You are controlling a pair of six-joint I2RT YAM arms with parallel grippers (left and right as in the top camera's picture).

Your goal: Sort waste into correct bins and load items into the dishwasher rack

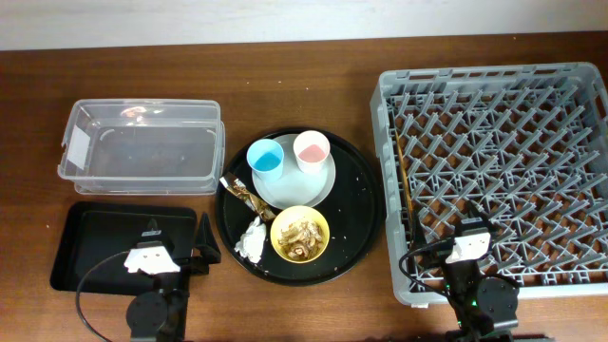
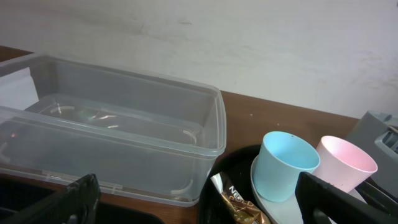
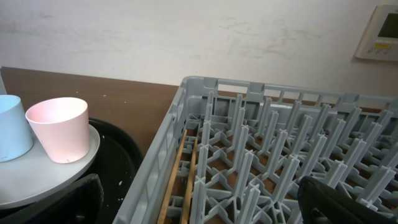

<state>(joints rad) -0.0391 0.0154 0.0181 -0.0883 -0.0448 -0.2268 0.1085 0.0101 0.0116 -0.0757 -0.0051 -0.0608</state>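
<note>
Blue cup (image 1: 265,156) and pink cup (image 1: 311,148) stood on the grey-white plate (image 1: 300,186) while both arms' jaws gaped wide, holding nothing.

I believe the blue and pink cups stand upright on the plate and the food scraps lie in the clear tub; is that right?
Not quite: the overhead view shows the food scraps in the yellow bowl, not the clear tub. The blue cup and pink cup do stand upright on the plate.

Foil wrapper (image 2: 239,205), lower part beyond left wrist view's edge
</note>
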